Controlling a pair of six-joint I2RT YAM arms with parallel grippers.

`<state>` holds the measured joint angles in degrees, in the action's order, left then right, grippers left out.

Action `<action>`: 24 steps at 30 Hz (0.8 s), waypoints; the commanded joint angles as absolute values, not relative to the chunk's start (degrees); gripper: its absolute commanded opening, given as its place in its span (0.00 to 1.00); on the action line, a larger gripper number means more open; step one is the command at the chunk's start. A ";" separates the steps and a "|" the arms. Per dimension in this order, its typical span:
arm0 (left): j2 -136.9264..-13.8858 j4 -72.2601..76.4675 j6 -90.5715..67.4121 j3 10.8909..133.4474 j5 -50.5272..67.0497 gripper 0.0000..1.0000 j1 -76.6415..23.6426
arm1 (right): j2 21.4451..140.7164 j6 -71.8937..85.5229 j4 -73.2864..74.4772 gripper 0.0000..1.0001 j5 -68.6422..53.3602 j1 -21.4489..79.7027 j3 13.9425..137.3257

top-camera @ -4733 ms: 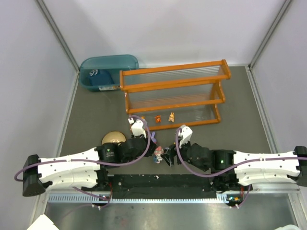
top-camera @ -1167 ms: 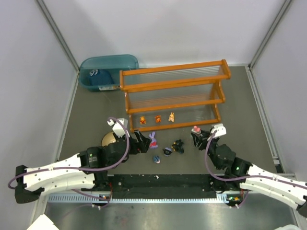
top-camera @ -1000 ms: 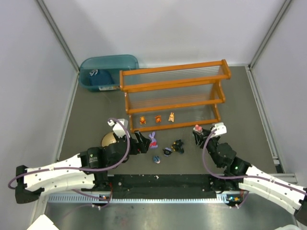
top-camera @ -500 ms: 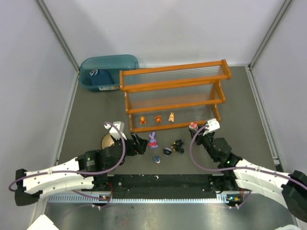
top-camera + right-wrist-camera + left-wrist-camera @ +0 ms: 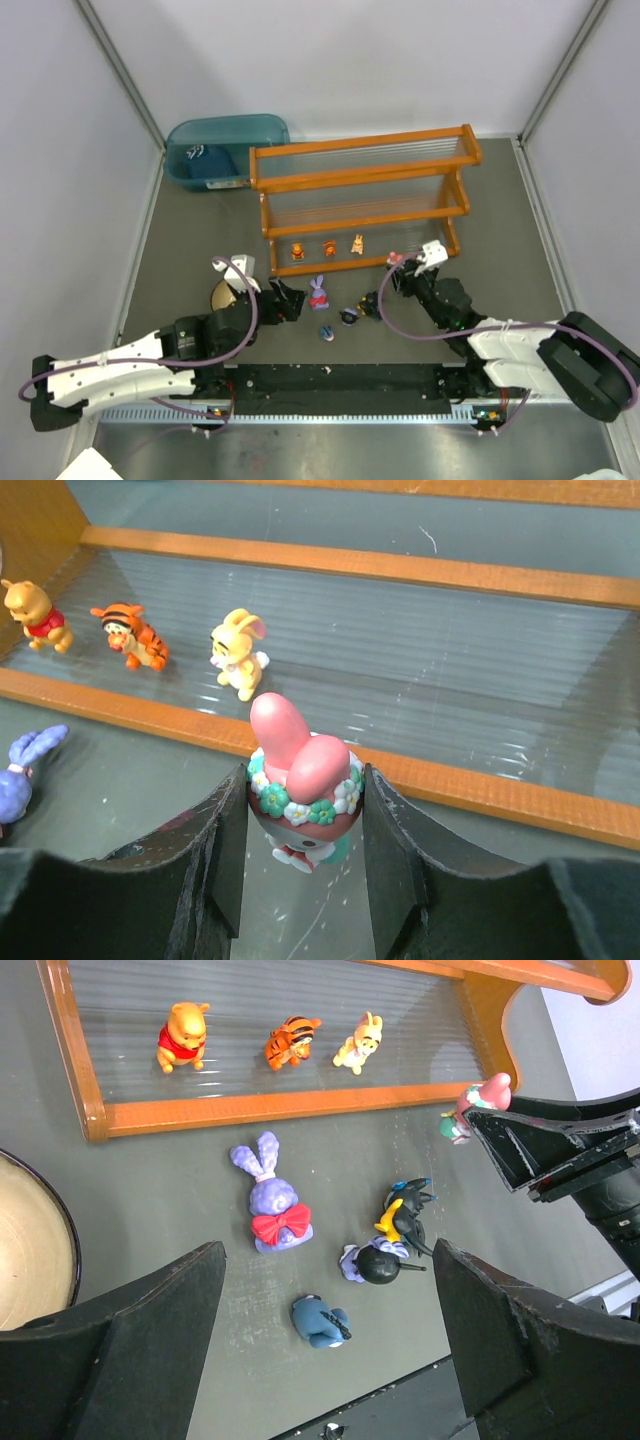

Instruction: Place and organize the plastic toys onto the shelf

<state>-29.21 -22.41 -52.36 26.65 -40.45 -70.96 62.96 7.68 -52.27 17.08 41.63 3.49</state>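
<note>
A pink-hooded plastic figurine [image 5: 300,770] is being gripped by the right gripper [image 5: 304,825], its jaws narrowed, just before the lower tier of the orange-framed, clear-ribbed shelf [image 5: 450,572], where three orange and tan figurines [image 5: 130,635] are standing. The left gripper [image 5: 327,1270] is being held wide and empty above a purple plastic bunny [image 5: 270,1205] lying on the grey table [image 5: 150,1190].

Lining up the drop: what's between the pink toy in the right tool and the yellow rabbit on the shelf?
Only the orange front rail of the shelf, shown in the right wrist view.
</note>
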 commanded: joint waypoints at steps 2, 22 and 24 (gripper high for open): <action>-27.25 -20.57 -51.59 25.66 -42.45 0.90 -70.66 | 67.67 8.79 -64.51 0.00 15.82 39.90 7.29; -24.52 -20.92 -51.77 23.99 -43.86 0.90 -70.58 | 78.48 10.37 -69.44 0.00 18.11 38.50 12.65; -24.35 -21.00 -51.77 23.91 -43.86 0.90 -70.58 | 78.84 10.63 -68.91 0.00 18.28 38.32 13.09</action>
